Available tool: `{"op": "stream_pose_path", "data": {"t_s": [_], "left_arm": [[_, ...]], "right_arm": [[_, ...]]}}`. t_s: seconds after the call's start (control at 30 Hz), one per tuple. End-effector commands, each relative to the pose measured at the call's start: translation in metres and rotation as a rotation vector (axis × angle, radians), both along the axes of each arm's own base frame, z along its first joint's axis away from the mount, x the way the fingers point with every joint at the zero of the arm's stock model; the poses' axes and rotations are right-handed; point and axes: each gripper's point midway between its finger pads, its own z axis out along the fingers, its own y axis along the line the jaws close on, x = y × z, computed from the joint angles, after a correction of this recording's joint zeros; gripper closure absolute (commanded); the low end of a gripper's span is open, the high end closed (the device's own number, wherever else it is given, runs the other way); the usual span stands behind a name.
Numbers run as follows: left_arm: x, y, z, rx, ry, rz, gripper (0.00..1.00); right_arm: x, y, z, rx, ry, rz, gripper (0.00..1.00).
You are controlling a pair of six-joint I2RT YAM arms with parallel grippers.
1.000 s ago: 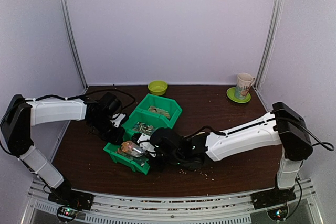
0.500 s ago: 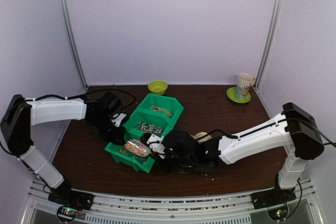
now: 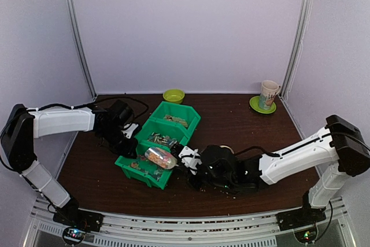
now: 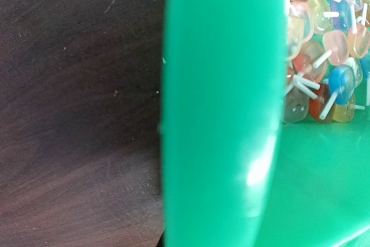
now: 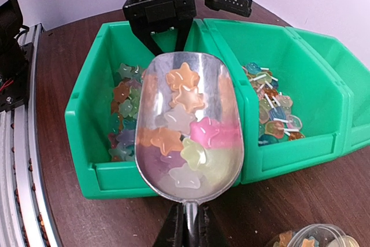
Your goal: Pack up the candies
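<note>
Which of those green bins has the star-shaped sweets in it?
The nearest bin, at the row's front end, holds stars; the middle bin holds stick lollipops.

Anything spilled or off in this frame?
Pale specks lie scattered on the table by the right arm, outside the bins: looks like spill. Otherwise fine: the right pincer holds the scoop level, candies inside, and the left pincer grips a bin wall.

Candies (image 5: 185, 137) lie in a scoop (image 5: 226, 99) over the nearest bin (image 5: 87, 108) of three.
</note>
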Motion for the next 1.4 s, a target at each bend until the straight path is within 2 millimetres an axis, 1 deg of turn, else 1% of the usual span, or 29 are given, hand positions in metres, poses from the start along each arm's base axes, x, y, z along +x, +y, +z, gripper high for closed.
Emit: {"op": "stream_pose_path", "data": {"t_s": [0.0, 0.2, 0.33, 0.7, 0.93, 1.13, 1.27, 1.37], "left_arm": [[0.038, -0.03, 0.049, -0.164, -0.175, -0.008, 1.0], [0.038, -0.03, 0.049, -0.166, -0.171, -0.009, 1.0], [0.038, -0.03, 0.051, -0.17, -0.175, -0.009, 1.0], [0.036, -0.032, 0.052, -0.182, -0.169, -0.017, 1.0], [0.036, -0.032, 0.053, -0.183, -0.172, -0.015, 1.0], [0.036, -0.032, 0.054, -0.185, -0.173, -0.016, 1.0], [0.036, -0.033, 0.052, -0.183, -0.17, -0.015, 1.0], [0.036, -0.032, 0.053, -0.184, -0.17, -0.015, 1.0]], "right_arm": [[0.009, -0.012, 0.027, 0.087, -0.065, -0.052, 1.0], [0.015, -0.03, 0.044, 0.111, -0.125, -0.11, 1.0], [0.018, -0.044, 0.048, 0.124, -0.149, -0.148, 1.0], [0.019, -0.091, 0.041, 0.099, -0.123, -0.259, 1.0], [0.022, -0.127, 0.027, -0.029, -0.078, -0.368, 1.0], [0.016, -0.154, 0.026, -0.046, -0.015, -0.423, 1.0], [0.01, -0.164, 0.023, -0.083, 0.035, -0.437, 1.0], [0.005, -0.172, 0.017, -0.139, 0.072, -0.446, 1.0]]}}
